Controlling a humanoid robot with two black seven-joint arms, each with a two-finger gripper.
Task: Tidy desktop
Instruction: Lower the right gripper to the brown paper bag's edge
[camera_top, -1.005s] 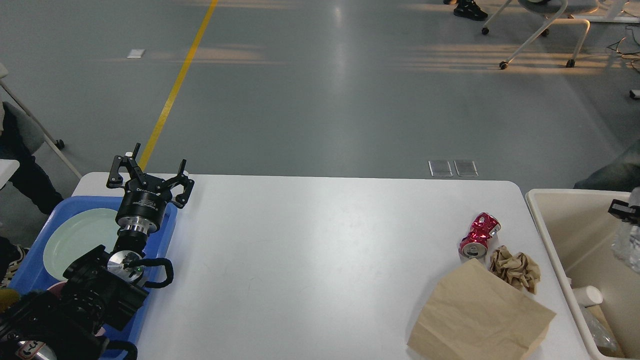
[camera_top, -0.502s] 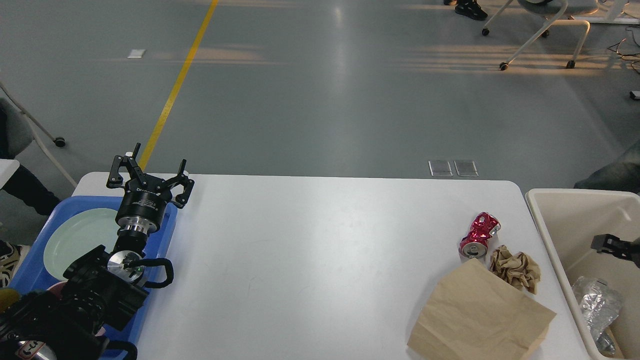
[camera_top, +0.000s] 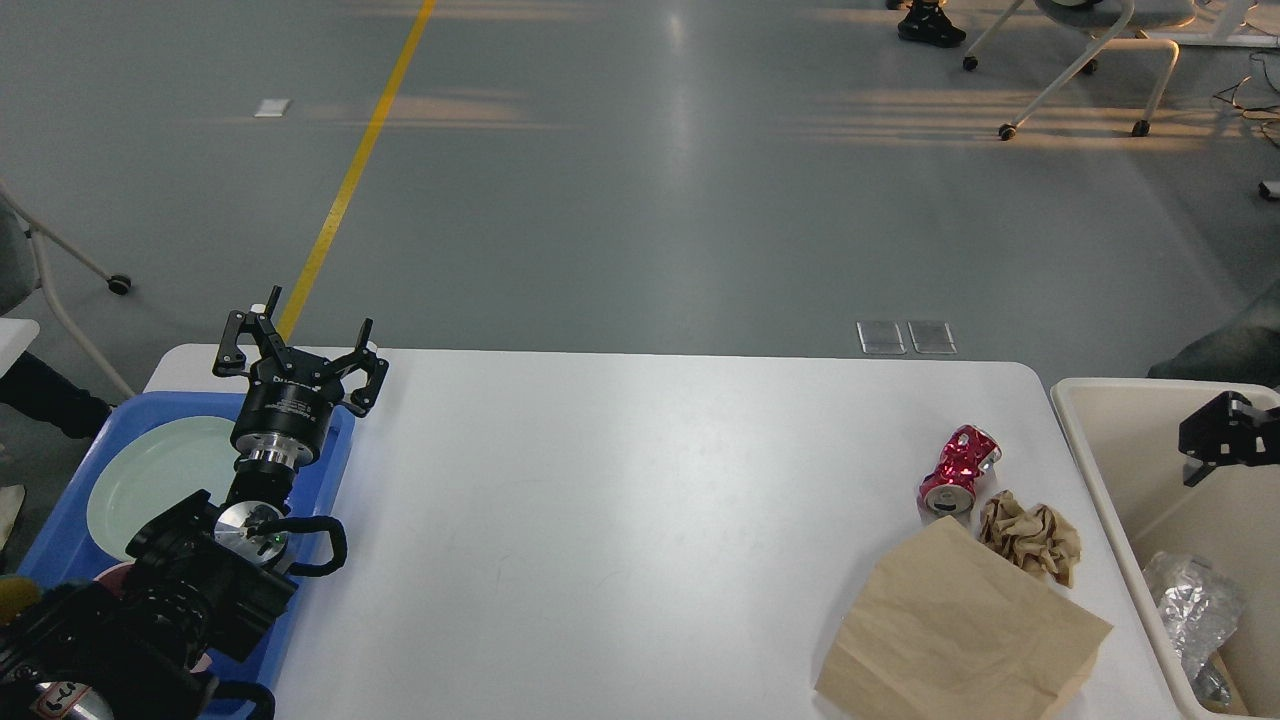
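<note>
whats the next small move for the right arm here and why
Probably swing the right gripper left from over the beige bin toward the crushed red can. The can, a crumpled paper wad and a paper bag lie on the desktop.

Desktop (camera_top: 620, 520) middle bare; clutter right

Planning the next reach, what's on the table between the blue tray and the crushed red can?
Nothing: the head view shows bare desktop from tray to can.
</note>
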